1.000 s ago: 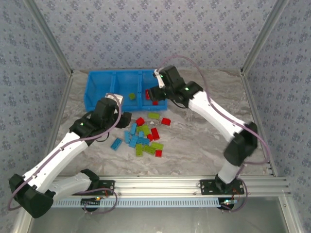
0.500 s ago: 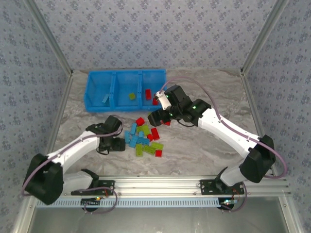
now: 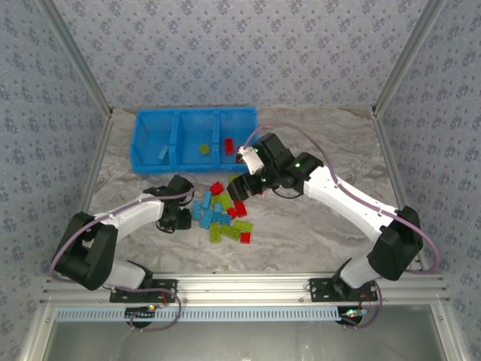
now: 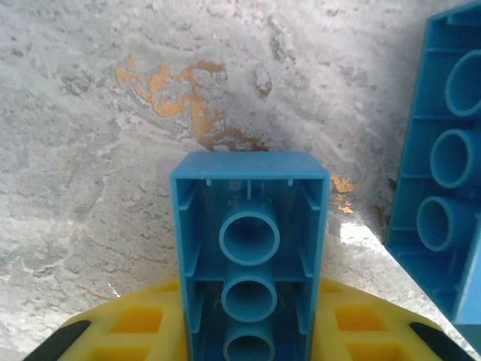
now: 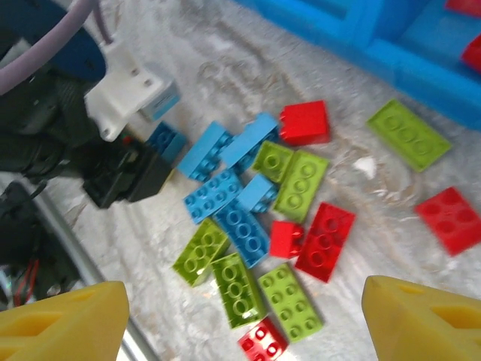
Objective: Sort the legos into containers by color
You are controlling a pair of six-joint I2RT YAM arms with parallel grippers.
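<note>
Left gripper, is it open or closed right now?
Shut: the left gripper clamps a light blue brick, yellow fingers against both its sides.

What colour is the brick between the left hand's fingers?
Blue. The brick shows best in the left wrist view.

Small studded plastic bricks: red, lime green, light blue. Rectangular plastic bins: bright blue. Marbled grey tabletop, orange blotch.

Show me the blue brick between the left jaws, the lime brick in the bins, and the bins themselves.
blue brick (image 4: 249, 256): left wrist view, on its hollow underside.
lime brick (image 3: 204, 149): top view, on its upper face, in the middle compartment.
bins (image 3: 144, 164): top view, on the near wall of the left compartment.
</note>
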